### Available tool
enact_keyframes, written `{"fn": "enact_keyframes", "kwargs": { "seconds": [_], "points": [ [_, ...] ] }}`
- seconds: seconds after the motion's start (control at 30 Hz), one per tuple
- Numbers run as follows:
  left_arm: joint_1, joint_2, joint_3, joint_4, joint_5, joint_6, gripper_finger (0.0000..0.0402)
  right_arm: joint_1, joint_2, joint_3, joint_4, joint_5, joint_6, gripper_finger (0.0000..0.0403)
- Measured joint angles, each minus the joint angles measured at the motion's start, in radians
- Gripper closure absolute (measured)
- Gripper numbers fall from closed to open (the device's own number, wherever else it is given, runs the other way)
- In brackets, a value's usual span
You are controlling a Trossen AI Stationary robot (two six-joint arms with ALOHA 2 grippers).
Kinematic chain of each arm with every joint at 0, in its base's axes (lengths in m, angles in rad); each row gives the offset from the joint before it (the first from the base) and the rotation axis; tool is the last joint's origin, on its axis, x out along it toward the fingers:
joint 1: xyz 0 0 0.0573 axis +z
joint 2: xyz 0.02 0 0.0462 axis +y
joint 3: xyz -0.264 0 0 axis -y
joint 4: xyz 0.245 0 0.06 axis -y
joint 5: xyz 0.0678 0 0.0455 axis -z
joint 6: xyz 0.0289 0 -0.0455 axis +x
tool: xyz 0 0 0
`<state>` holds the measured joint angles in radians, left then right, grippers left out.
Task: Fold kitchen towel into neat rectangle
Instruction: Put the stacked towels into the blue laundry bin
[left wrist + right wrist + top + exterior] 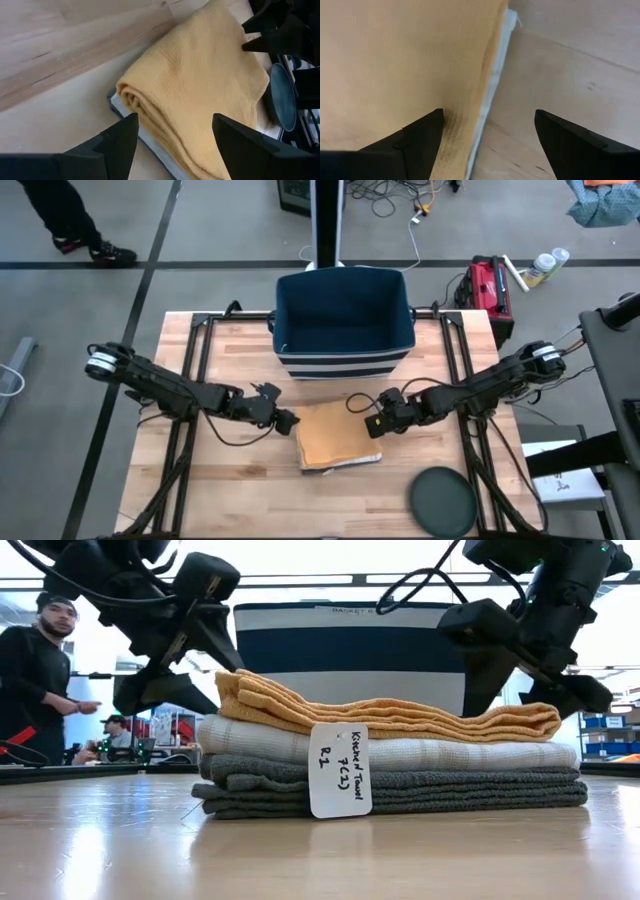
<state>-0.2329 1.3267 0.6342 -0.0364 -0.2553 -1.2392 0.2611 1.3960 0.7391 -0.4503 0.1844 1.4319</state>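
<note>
A stack of folded towels lies in the middle of the table. A yellow kitchen towel point(335, 438) is on top, over a white one point(450, 753) and grey ones point(450, 792). A paper tag point(340, 770) hangs at the stack's near side. My left gripper point(288, 420) stands open just off the stack's left edge, facing the yellow towel's rolled fold point(135, 100). My right gripper point(376, 424) stands open at the stack's far right corner. One of its fingers is above the yellow towel point(395, 60) and the other above bare wood.
A navy basket point(345, 320) with a striped base stands just behind the stack. A dark round dish point(443, 500) lies at the near right. Bare wood lies left, right and in front of the stack. A person point(40, 650) stands beyond the table.
</note>
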Motion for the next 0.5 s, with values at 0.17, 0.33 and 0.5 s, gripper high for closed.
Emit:
{"fn": "enact_keyframes", "kwargs": {
  "seconds": [0.17,0.33,0.5],
  "points": [
    [0.000,0.043,-0.001,0.072,-0.010,0.018,0.0154,0.000,0.000,-0.033,0.079,-0.001,0.011,0.0099],
    [0.000,0.111,-0.002,0.077,-0.014,0.023,0.0154,0.000,0.000,-0.063,0.159,0.000,0.010,0.0103],
    [0.000,0.206,-0.003,0.063,0.020,0.015,0.0154,0.000,0.007,-0.098,0.266,-0.002,0.010,0.0099]
  ]
}}
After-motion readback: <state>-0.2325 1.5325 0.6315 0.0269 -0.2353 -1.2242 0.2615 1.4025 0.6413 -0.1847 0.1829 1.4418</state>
